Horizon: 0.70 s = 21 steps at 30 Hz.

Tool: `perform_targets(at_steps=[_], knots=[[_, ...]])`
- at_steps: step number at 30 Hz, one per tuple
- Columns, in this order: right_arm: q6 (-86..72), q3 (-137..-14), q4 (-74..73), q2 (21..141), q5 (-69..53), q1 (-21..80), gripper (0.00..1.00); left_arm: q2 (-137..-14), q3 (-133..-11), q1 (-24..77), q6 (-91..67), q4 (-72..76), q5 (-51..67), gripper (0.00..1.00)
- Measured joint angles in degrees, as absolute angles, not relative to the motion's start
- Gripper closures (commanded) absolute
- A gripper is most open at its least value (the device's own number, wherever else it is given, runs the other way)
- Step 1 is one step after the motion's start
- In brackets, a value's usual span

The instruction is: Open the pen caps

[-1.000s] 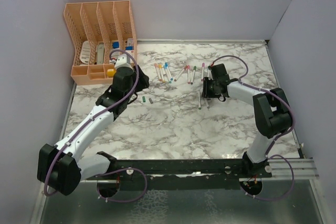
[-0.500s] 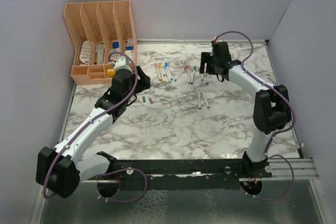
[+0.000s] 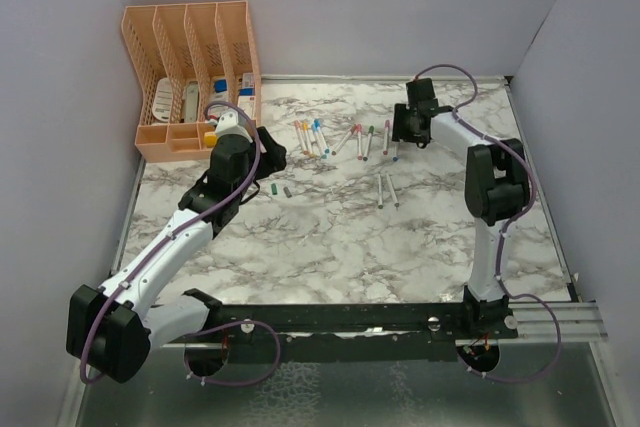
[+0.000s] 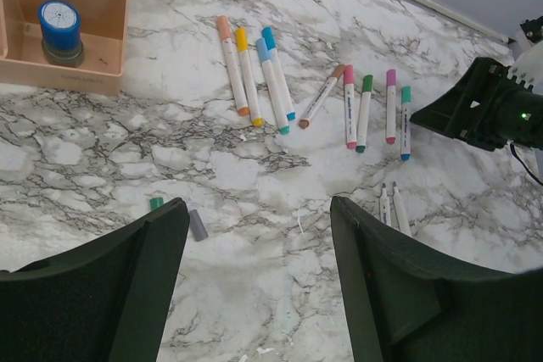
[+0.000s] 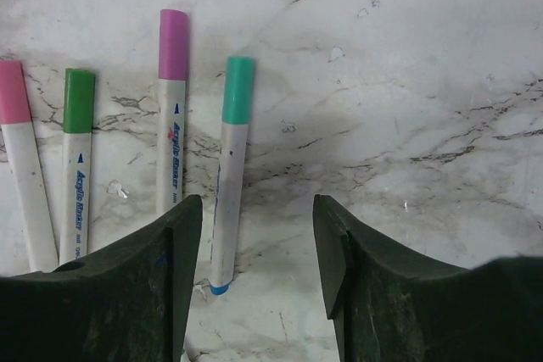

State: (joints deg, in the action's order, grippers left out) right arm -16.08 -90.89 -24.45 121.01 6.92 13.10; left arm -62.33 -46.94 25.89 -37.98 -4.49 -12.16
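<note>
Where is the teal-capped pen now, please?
In the right wrist view, the teal-capped pen lies just left of centre, beside the purple-capped pen, ahead of the open right gripper.

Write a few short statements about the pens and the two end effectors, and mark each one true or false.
1. The right end effector hovers open over the teal-capped pen. True.
2. The left end effector grips a pen. False: it is open and empty.
3. A green cap and a grey cap lie loose on the table. True.
4. Two uncapped pens lie apart from the capped ones. True.
5. The orange organizer stands in the far right corner. False: it stands in the far left corner.
</note>
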Motion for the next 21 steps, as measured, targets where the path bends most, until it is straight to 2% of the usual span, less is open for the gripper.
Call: perform_targets(at_steps=[15, 18, 21], knots=[[-15.11, -94.3, -24.6, 125.67, 6.5, 12.88, 0.52, -62.98, -46.96, 25.89, -37.95, -3.86, -12.05, 0.29], [-14.92, -94.74, -24.86, 126.04, 6.39, 12.88, 0.58, -63.53, -46.96, 25.89, -37.98, -3.86, -12.03, 0.29], [-14.68, -95.07, -25.54, 126.26, 6.39, 12.88, 0.69, -64.31, -47.09, 25.89, -38.02, -3.92, -11.68, 0.29]])
